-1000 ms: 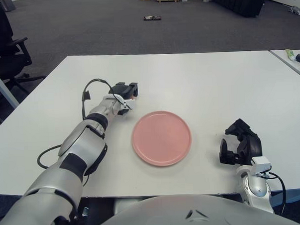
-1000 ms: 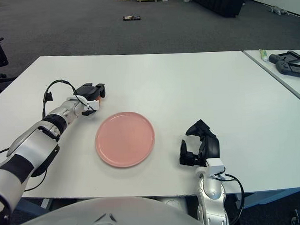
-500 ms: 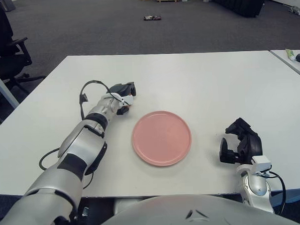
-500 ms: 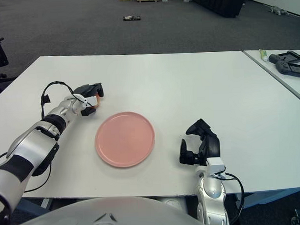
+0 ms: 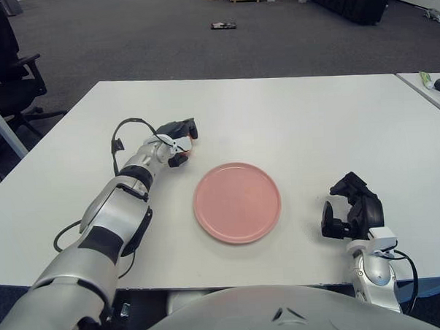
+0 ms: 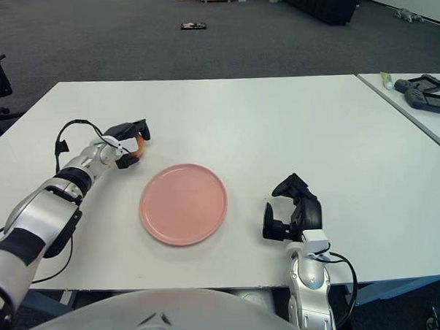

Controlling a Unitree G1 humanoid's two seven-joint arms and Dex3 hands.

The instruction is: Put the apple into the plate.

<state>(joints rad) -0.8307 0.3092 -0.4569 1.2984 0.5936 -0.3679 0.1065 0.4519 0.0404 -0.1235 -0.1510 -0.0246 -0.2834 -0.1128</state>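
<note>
A pink plate (image 5: 237,202) lies flat on the white table (image 5: 291,118), slightly left of centre. My left hand (image 5: 184,140) is just beyond the plate's far left rim, fingers curled around the apple (image 6: 139,146). Only a thin orange-red sliver of the apple shows between the black fingers, and I cannot tell whether it rests on the table. My right hand (image 5: 351,216) is parked near the front right edge, fingers curled and holding nothing.
A second table at the right edge carries a green tube (image 5: 426,78) and a black device (image 6: 421,90). A black office chair (image 5: 7,65) stands off the table's far left corner. A black cable loops above my left wrist (image 5: 127,129).
My left hand has turned, its fingers closing tighter on the apple, and more orange-red now shows. The right hand and the plate have not moved.
</note>
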